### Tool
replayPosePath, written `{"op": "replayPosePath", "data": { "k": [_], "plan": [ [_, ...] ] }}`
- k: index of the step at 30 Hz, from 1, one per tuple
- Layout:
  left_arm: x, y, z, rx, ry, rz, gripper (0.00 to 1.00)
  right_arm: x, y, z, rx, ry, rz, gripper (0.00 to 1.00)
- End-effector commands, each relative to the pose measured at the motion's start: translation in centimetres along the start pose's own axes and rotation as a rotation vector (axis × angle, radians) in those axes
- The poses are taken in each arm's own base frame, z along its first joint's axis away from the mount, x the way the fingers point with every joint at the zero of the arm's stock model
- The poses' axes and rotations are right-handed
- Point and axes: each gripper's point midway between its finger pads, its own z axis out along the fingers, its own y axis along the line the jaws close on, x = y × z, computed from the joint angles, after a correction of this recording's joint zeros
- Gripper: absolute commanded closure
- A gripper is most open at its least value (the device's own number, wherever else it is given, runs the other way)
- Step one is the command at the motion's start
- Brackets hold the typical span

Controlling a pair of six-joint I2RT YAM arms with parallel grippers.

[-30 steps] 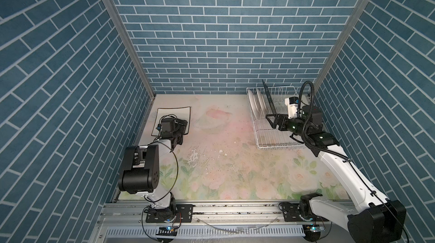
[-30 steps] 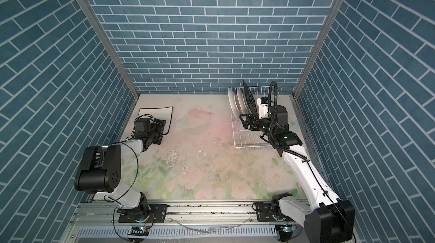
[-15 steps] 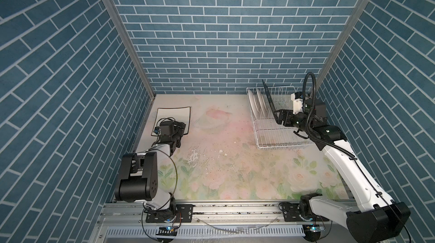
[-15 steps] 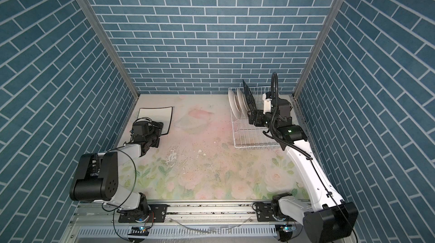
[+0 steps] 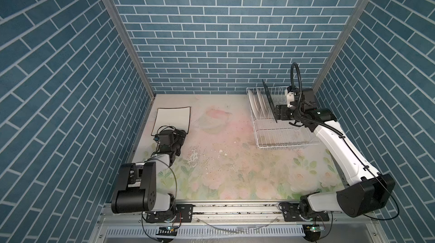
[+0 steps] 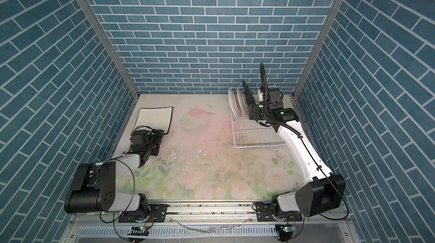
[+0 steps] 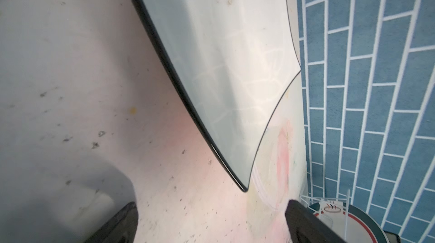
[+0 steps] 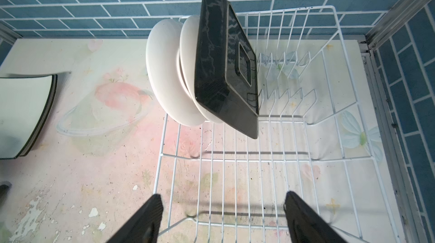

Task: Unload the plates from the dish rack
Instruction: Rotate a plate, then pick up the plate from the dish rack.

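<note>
My right claw (image 8: 222, 206), apart and empty, hangs over the dish rack (image 5: 282, 135) mid-right in a top view, facing the black plate (image 8: 219, 65).

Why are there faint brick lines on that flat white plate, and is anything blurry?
Left wrist view: the glossy white plate mirrors grout lines of the brick wall, and the left tool, very close to the lens, is out of focus. Right wrist view: the black plate carries similar wavy reflections. In both top views: sharp, evenly lit.
</note>
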Motion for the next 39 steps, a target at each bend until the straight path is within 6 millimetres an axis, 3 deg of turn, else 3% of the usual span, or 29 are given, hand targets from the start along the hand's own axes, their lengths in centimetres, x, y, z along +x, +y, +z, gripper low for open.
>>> {"op": "replayPosePath", "data": {
  "k": [1, 6, 15, 19, 30, 39],
  "plan": [
    [0.8, -0.9, -0.9, 0.055, 0.026, 0.084, 0.0, -0.9, 0.3, -0.3, 0.051, 0.004, -0.095, 0.17],
    [1.9, -1.6, -2.3, 0.093, 0.05, 0.17, 0.0, -1.1, 0.2, 1.4, 0.13, 0.045, -0.167, 0.17],
    [4.5, -4.8, -5.5, 0.128, 0.038, 0.4, 0.0, -1.6, -0.3, 4.6, 0.235, 0.14, -0.26, 0.17],
    [5.3, -6.1, -6.3, 0.167, 0.055, 0.414, 0.0, -2.0, -0.1, 6.4, 0.245, 0.153, -0.302, 0.17],
    [8.1, -8.0, -6.8, 0.226, 0.099, 0.445, 0.0, -2.9, 0.1, 10.2, 0.275, 0.067, -0.375, 0.3],
    [9.1, -8.6, -6.1, 0.245, 0.142, 0.424, 0.0, -2.6, 0.1, 12.3, 0.241, 0.013, -0.422, 0.34]
  ]
}}
